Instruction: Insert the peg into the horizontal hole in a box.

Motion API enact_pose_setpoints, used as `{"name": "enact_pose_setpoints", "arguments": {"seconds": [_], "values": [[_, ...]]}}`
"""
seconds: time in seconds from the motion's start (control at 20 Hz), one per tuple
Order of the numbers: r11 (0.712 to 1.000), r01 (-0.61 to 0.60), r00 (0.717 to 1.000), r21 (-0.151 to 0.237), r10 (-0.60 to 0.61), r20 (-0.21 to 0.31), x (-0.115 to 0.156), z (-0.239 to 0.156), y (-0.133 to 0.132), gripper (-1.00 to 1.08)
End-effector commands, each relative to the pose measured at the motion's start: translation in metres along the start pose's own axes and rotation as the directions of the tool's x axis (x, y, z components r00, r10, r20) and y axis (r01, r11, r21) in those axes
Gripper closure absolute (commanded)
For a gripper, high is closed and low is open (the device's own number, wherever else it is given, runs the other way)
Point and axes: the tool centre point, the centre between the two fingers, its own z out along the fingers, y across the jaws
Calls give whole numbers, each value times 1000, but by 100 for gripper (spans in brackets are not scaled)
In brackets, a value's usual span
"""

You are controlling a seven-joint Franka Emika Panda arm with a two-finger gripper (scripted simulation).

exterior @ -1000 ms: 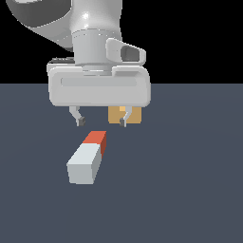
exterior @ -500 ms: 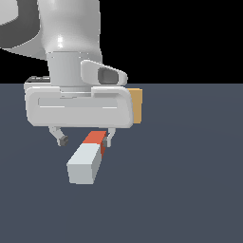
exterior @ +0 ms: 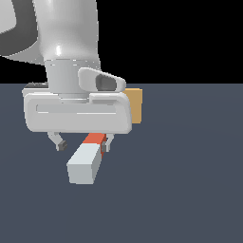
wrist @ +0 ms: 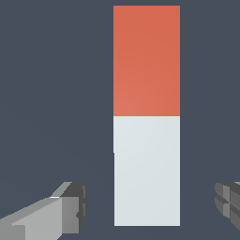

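The peg [exterior: 86, 161] lies flat on the dark floor, its grey-white half nearer the camera and its red-orange half [exterior: 94, 139] pointing away. In the wrist view the peg [wrist: 146, 140] runs lengthwise between the two fingers [wrist: 70, 206], which stand on either side of its white half without touching it. My gripper [exterior: 83, 142] hangs open just above the peg, one fingertip on each side. The tan box [exterior: 134, 105] stands behind the gripper body, mostly covered by it; its hole is hidden.
The dark grey floor [exterior: 190, 190] spreads in all directions around the peg. The arm's white hand body [exterior: 78, 111] blocks much of the scene behind it in the exterior view.
The gripper has come down and moved toward the exterior view's left, from beside the box to straddling the peg. Peg and box have stayed in place.
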Motion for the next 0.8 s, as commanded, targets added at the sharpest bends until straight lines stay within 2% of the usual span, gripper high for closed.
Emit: {"name": "enact_pose_setpoints", "arguments": {"seconds": [0.0, 0.3, 0.6, 0.65, 0.75], "values": [[1000, 0, 1000, 1, 0, 0, 0, 8, -1, -92], [1000, 0, 1000, 0, 0, -1, 0, 35, -1, -92], [1000, 0, 1000, 0, 0, -1, -1, 45, -1, -92], [1000, 0, 1000, 0, 0, -1, -1, 45, -1, 108], [1000, 0, 1000, 0, 0, -1, -1, 45, -1, 108]]}}
